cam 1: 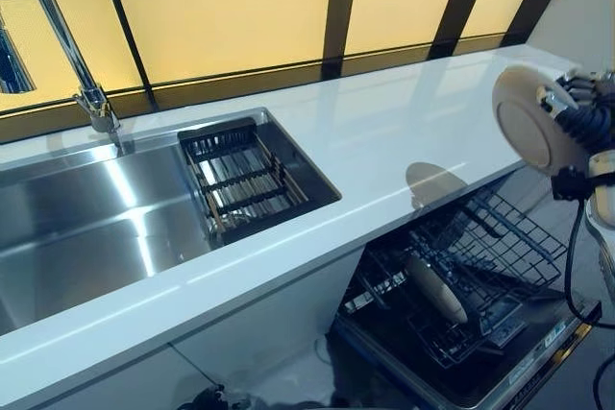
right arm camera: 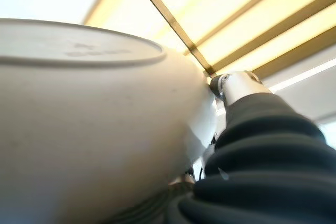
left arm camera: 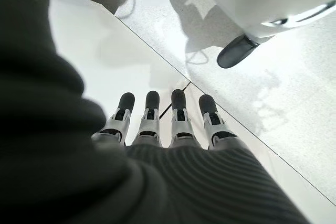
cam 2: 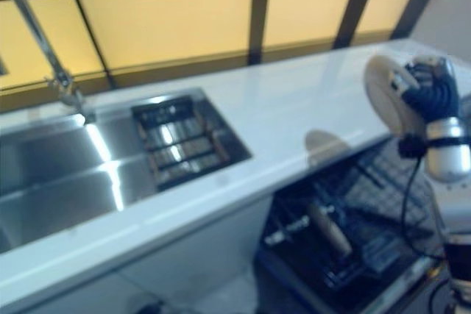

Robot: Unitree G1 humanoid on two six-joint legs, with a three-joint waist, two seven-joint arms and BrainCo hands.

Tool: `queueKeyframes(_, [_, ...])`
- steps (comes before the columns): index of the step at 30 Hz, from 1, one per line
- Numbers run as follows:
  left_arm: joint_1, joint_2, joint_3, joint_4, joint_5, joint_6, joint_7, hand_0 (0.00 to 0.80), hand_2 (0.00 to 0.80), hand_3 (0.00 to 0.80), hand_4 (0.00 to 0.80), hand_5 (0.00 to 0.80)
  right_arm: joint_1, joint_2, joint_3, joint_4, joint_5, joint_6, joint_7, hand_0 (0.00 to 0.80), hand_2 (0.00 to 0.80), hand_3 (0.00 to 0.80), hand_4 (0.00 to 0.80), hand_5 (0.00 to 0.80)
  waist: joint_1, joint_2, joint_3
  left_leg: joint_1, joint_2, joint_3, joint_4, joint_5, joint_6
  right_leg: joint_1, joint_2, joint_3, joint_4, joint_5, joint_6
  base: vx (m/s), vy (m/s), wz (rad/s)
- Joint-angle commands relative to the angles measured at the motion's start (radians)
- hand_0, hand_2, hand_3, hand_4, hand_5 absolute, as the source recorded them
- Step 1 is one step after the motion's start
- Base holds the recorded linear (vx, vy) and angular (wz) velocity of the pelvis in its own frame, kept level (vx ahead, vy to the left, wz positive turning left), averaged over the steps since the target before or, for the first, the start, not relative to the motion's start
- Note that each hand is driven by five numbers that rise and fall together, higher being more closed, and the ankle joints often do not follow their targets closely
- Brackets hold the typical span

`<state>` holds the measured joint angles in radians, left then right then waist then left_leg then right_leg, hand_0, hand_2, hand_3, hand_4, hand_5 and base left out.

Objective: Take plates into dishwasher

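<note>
A cream plate (cam 1: 524, 122) is held on edge in the air at the right end of the counter, its underside facing the sink. My right hand (cam 1: 584, 127) is shut on its rim, and in the right wrist view the plate (right arm camera: 89, 129) fills most of the picture beside the hand's dark cover (right arm camera: 262, 171). Below it the dishwasher's lower rack (cam 1: 490, 256) is pulled out on the open door, with one pale plate (cam 1: 434, 290) standing in it. My left hand (left arm camera: 163, 124) appears in its wrist view and at the bottom edge of both eye views, fingers straight, hanging over the floor.
The white countertop (cam 1: 404, 132) runs along the lit window wall. A steel sink (cam 1: 77, 228) with a tall faucet (cam 1: 67, 45) and a dark drain basket (cam 1: 240, 180) lies at the left. White cabinet fronts stand below the counter.
</note>
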<state>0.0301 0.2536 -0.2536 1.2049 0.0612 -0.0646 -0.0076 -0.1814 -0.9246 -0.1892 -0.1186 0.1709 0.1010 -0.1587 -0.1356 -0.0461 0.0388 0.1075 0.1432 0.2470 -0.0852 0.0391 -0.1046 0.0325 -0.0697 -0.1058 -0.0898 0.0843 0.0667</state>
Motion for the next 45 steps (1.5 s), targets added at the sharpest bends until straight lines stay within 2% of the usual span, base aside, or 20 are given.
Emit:
queueKeyframes(1, [-0.051, 0.032, 0.023, 0.054, -0.012, -0.038, 0.005, 0.0, 0.0, 0.0, 0.0, 0.0, 0.015, 0.007, -0.101, -0.032, 0.009, -0.084, 0.033, 0.8, 0.8, 0.8, 0.8, 0.8, -0.018, -0.044, 0.011, -0.009, 0.003, 0.029, 0.002, -0.002, 0.042, 0.006, 0.045, 0.013, 0.046, -0.067, -0.026, -0.004, -0.057, -0.05])
queueKeyframes(8, [-0.046, 0.038, 0.034, 0.035, -0.013, -0.045, -0.002, 0.0, 0.0, 0.0, 0.0, 0.0, 0.165, 0.052, -0.154, 0.003, -0.01, -0.082, 0.131, 0.8, 0.8, 0.8, 0.8, 0.8, -0.046, -0.032, 0.026, -0.011, 0.014, 0.046, 0.009, 0.004, 0.035, -0.005, 0.048, 0.022, 0.059, -0.073, -0.027, 0.007, -0.037, -0.05])
queueKeyframes(18, [-0.05, 0.037, 0.018, -0.007, -0.02, -0.03, -0.009, 0.0, 0.0, 0.0, 0.0, 0.0, 0.224, 0.144, -0.098, 0.116, -0.042, -0.074, 0.159, 0.8, 0.8, 0.8, 0.8, 0.8, -0.048, -0.011, 0.054, -0.023, 0.021, 0.041, 0.023, 0.013, 0.028, -0.015, 0.042, 0.014, 0.076, -0.083, -0.03, 0.0, -0.01, -0.02])
queueKeyframes(33, [-0.05, 0.042, -0.025, -0.076, -0.003, 0.011, -0.031, 0.0, 0.0, 0.0, 0.0, 0.0, 0.127, 0.195, 0.004, 0.255, -0.089, -0.032, 0.055, 0.8, 0.8, 0.8, 0.8, 0.8, -0.01, 0.015, 0.083, -0.052, 0.02, 0.002, 0.047, 0.018, 0.016, -0.019, 0.026, -0.015, 0.087, -0.092, -0.035, 0.001, -0.003, 0.01])
queueKeyframes(45, [-0.076, 0.044, -0.075, -0.121, -0.009, 0.044, -0.048, 0.0, 0.0, 0.0, 0.0, 0.0, -0.052, 0.186, 0.101, 0.397, -0.141, 0.043, -0.053, 0.8, 0.8, 0.8, 0.8, 0.8, 0.031, 0.032, 0.112, -0.08, 0.015, -0.033, 0.066, 0.023, 0.009, -0.022, 0.015, -0.036, 0.091, -0.095, -0.041, -0.008, -0.011, 0.06])
